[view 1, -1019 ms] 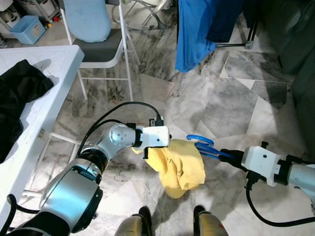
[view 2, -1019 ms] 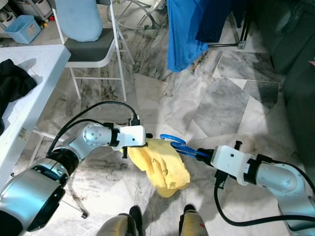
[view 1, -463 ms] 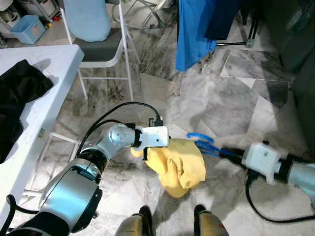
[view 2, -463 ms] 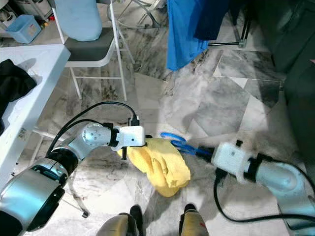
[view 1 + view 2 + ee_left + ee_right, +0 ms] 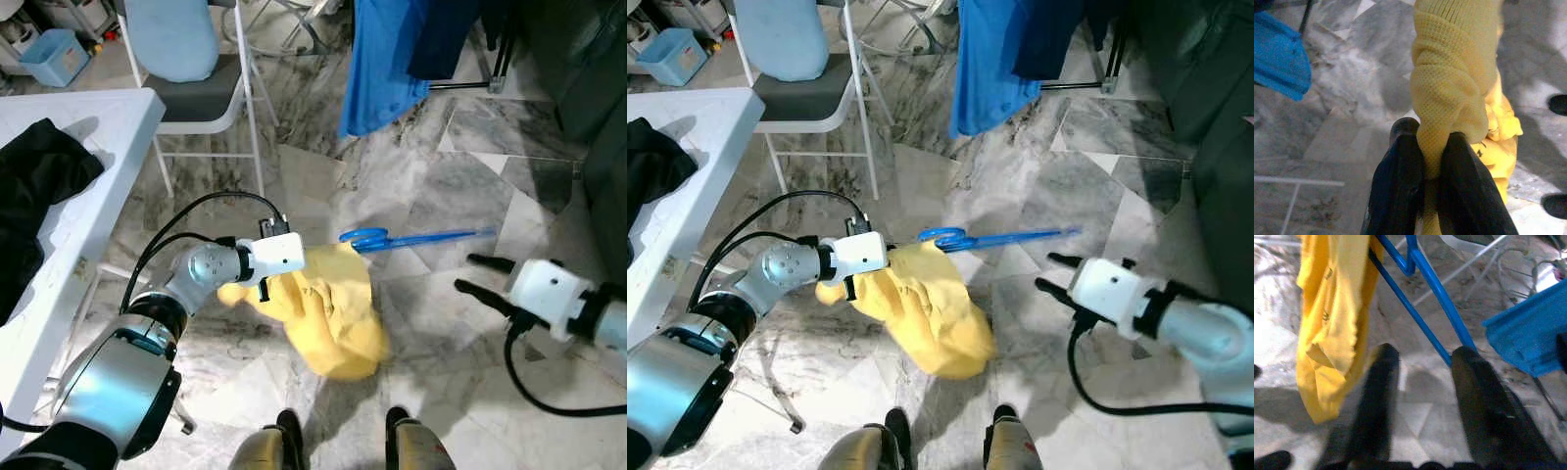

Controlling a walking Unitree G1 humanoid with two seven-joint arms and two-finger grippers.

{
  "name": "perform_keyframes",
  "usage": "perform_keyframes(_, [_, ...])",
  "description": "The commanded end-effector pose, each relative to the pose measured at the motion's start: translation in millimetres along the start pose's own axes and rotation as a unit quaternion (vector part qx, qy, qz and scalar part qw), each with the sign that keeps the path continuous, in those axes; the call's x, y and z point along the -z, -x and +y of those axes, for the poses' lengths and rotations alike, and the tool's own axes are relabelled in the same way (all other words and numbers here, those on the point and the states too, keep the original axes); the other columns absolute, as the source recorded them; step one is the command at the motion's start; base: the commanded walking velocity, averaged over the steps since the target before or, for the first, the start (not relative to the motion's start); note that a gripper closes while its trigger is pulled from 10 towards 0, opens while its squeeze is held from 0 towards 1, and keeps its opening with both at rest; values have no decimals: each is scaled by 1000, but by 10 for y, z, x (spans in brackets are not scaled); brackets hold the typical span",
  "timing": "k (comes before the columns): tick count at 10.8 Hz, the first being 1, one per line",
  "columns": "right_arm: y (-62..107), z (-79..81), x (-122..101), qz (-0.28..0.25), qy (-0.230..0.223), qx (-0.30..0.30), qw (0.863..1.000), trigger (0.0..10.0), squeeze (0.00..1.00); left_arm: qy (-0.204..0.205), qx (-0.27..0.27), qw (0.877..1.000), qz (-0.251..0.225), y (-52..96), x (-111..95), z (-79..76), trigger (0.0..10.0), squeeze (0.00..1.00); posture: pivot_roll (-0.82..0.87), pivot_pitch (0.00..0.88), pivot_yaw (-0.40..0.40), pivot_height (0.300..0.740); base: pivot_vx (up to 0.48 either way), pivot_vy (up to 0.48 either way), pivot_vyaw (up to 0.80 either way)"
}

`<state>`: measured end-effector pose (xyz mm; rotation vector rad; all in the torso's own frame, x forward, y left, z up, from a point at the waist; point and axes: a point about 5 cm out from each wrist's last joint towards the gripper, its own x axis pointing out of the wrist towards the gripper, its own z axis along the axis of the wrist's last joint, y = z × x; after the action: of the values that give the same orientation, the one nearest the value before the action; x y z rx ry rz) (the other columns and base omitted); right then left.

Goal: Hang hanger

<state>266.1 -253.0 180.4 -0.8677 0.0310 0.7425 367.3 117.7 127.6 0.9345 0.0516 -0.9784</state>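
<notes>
The left end effector [image 5: 263, 286] is clamped on the yellow garment [image 5: 328, 318], with the blue hanger [image 5: 411, 237] projecting from it above the floor. The right end effector [image 5: 479, 276] gapes empty nearby. Regrip the hanger's hook firmly before lifting.

Left gripper [image 5: 263, 290] clamped (on yellow cloth [image 5: 328, 318]); right gripper [image 5: 479, 275] fingers spread, holding nothing.

Grey marble tile floor [image 5: 441, 206] across frame; white folding chair [image 5: 211, 103] stands upper left. White table [image 5: 93, 162] left edge, black garment [image 5: 34, 196] lying on it.
</notes>
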Motion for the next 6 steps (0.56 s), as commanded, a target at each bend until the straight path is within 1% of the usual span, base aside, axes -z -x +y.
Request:
perform_keyframes(1, [33, -34, 0, 3, 8, 8, 1000, 10000, 1000, 4, -31, 1000, 4, 71, 59, 57, 0, 0, -243, 278, 167, 740, 0, 0, 0])
perform_keyframes(2, [41, -41, -6, 3, 12, 12, 1000, 10000, 1000, -2, -44, 999, 0, 73, 39, 91, 0, 0, -244, 278, 164, 740, 0, 0, 0])
perform_keyframes(3, [39, -21, -50, -7, 2, 21, 1000, 10000, 1000, -3, -68, 998, -11, 88, 1, 162, 0, 0, -246, 278, 161, 740, 0, 0, 0])
perform_keyframes(4, [24, 54, -80, -25, -28, 33, 999, 10000, 1000, 21, -80, 996, -36, 102, -57, 237, 0, 0, -238, 276, 163, 740, 0, 0, 0])
perform_keyframes(5, [-9, 162, -75, -44, -74, 47, 995, 10000, 1000, 31, -89, 993, -66, 112, -152, 329, 0, 0, -236, 276, 161, 740, 0, 0, 0])
perform_keyframes(6, [-69, 310, -67, -59, -118, 54, 990, 10000, 1000, 20, -93, 992, -84, 130, -224, 396, 0, 0, -229, 274, 161, 740, 0, 0, 0])
